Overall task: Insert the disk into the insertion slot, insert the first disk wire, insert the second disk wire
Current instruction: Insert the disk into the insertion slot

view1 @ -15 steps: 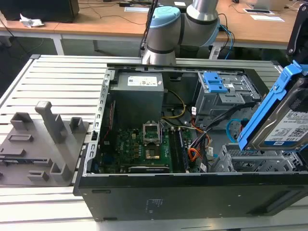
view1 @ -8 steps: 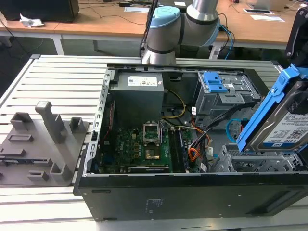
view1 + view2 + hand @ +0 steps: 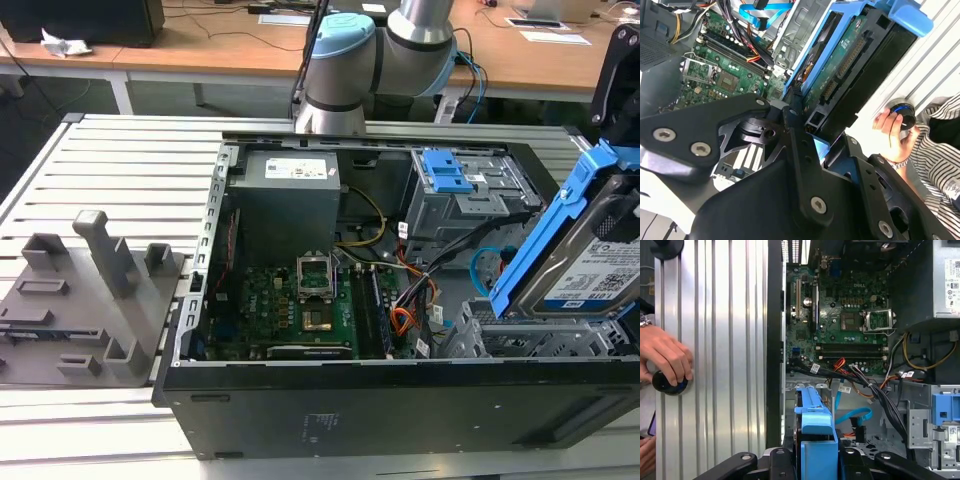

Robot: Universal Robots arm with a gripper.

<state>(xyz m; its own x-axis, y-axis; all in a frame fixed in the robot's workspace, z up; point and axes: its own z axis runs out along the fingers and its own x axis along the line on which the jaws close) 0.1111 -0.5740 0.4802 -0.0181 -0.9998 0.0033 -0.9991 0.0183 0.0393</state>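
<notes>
A grey slatted table (image 3: 120, 150) is seen, with an open computer case (image 3: 400, 410) laid on it. The disk (image 3: 600, 265) is gripped tight by its blue frame between the fingers of the gripper (image 3: 816, 456). It is held tilted, right over the insertion slot (image 3: 520, 340) — not yet inside. The second disk wire (image 3: 852, 416) is curled loose nearby. A black knob (image 3: 670, 382) is touched by a person's hand (image 3: 665, 355).

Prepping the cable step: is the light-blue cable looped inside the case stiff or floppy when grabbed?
Probably springy, not limp: the light-blue cable forms a smooth arc rather than sagging. Its glossy jacket may slip in a grasp. It looks thin, so likely light and easily kinked.
</notes>
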